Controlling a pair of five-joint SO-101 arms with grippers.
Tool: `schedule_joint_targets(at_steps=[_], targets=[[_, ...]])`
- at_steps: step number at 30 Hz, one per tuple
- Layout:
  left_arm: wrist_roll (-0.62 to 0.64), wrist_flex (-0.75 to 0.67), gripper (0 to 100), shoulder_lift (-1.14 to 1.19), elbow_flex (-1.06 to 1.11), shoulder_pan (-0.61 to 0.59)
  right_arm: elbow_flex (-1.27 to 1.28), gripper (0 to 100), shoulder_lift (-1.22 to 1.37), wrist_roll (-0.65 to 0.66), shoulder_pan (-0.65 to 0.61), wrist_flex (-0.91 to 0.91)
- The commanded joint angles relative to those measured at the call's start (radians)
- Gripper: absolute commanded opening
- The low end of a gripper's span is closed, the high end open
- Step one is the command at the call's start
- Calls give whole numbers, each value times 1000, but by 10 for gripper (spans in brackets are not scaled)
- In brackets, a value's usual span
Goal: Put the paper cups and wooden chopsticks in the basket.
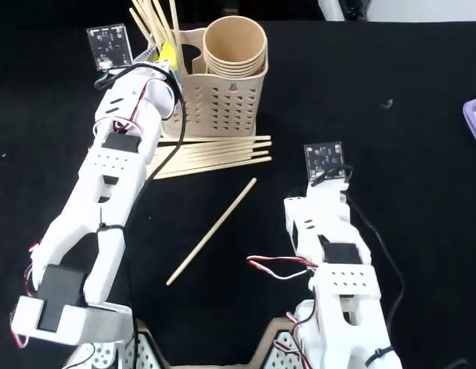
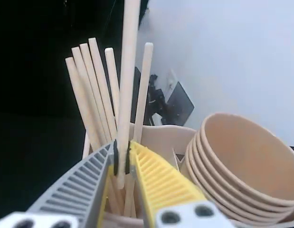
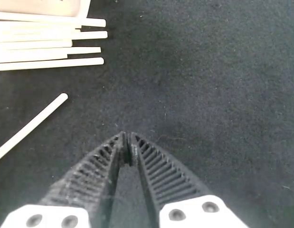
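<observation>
Now left gripper (image 2: pixel 121 156) pinches a chopstick (image 2: pixel 127 71) upright over the basket (image 2: pixel 161 129). Lower it straight, then release. Right gripper (image 3: pixel 127 145) fingers are pressed together.

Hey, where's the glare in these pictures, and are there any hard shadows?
Left wrist view: bright washed-out backdrop behind the held wooden chopstick and paper cups. High view: even light, no hard shadows on the black cloth. Right wrist view: soft light, faint darkening by the fingers.
</observation>
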Motion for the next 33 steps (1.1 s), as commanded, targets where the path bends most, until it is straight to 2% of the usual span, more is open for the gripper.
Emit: schedule_joint_targets(at_steps=[1, 10, 16, 28, 33], targets=[[6, 5, 30, 2, -51, -5, -13, 11, -2, 14, -8, -23], [6, 2, 31, 12, 30, -4, -13, 11, -2, 14, -8, -23], [6, 6, 171, 11, 45, -4, -13, 11, -2, 14, -8, -23], [6, 6, 172, -6, 36, -4, -13, 11, -2, 14, -8, -23], [6, 11, 172, -115, 47, -4, -13, 11, -1, 14, -11, -23]])
